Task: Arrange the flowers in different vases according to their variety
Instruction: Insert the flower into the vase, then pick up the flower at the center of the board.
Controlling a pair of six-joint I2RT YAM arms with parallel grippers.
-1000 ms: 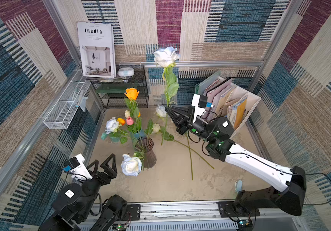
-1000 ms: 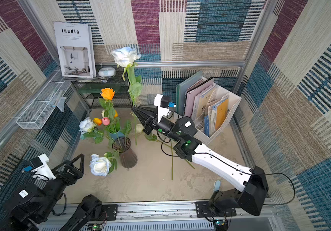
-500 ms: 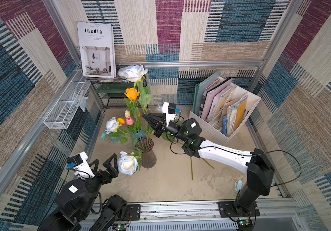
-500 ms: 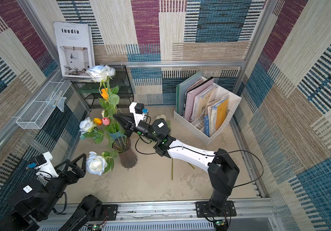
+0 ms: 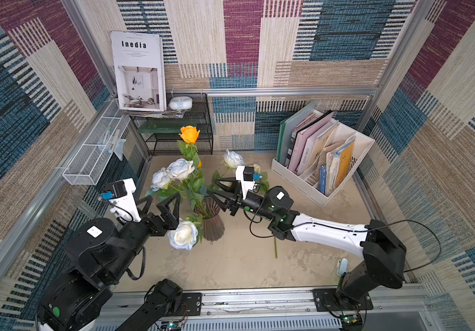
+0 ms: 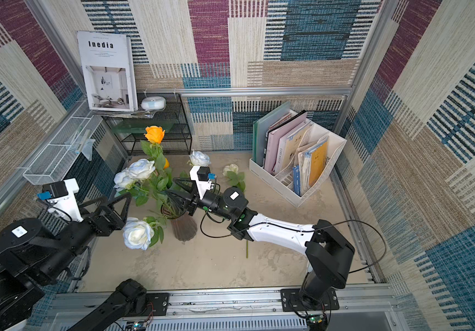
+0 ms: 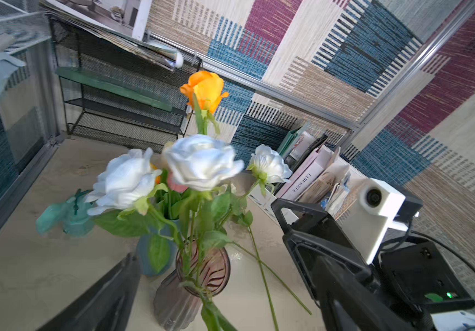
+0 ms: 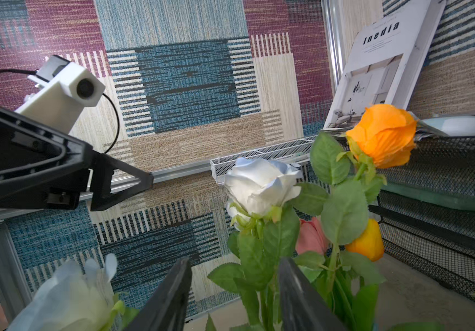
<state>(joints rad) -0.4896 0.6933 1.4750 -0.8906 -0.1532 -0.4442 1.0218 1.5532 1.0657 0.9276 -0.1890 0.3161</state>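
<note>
Both top views: the purple vase (image 5: 212, 226) stands mid-table (image 5: 230, 266), packed w/ roses. The orange rose (image 5: 189, 134) is tallest, w/ the pale-blue rose (image 5: 179, 168) and a white rose (image 5: 160, 179) below it. A drooping rose (image 5: 183, 234) hangs over the rim. The right gripper (image 5: 211, 185) sits among the leaves well above the vase mouth, high on the stems. That's prob. so a stem goes straight down the neck instead of tipping out. Its jaws are parted. The left gripper (image 5: 163, 200) hangs just beside the bouquet on the opposite side, jaws spread wide, nothing in them. It looks like standby, ready to steady the vase or a leaning stem. Two loose roses (image 5: 233, 158) lie on the table behind the right arm, stems running under it, so the sort isn't done.

Left wrist view: the blue vase (image 7: 142, 258) stands right behind the purple one; touching or just apart, can't tell. The teal watering can (image 7: 64, 215) is off to the side, not part of the job.

Right wrist view: the right jaws are apart w/ green rose stems between them. No pad is seen pressing a stem, so I read it as a let-go, not a grip. A pink tulip (image 8: 311, 238) and an orange tulip (image 8: 365, 243) sit lower, behind the rose leaves. They're presumably in the blue vase, kept separate by variety; the vase itself is hidden here.
</note>
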